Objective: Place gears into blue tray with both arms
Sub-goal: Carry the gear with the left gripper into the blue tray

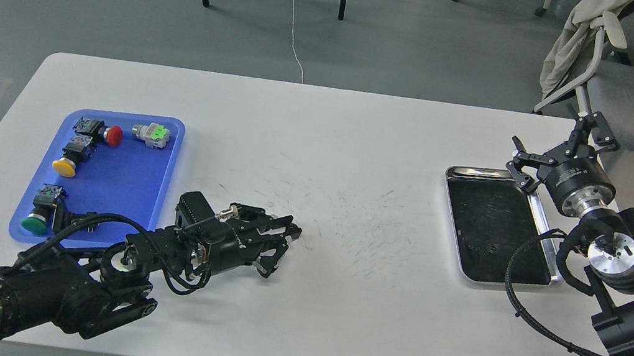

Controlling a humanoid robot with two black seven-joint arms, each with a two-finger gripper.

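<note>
Two hands: left hand (282,242) low over table (322,141), right hand (553,153) spread.

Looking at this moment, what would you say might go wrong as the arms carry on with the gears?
1. No gears are clearly visible; on the steel tray's black liner they could be missed or mis-grasped.
2. The blue tray already holds three button switches and a grey-and-green part; a dropped gear may lodge against them.
3. The left gripper lies low over the table, so its fingers could scrape it.
</note>
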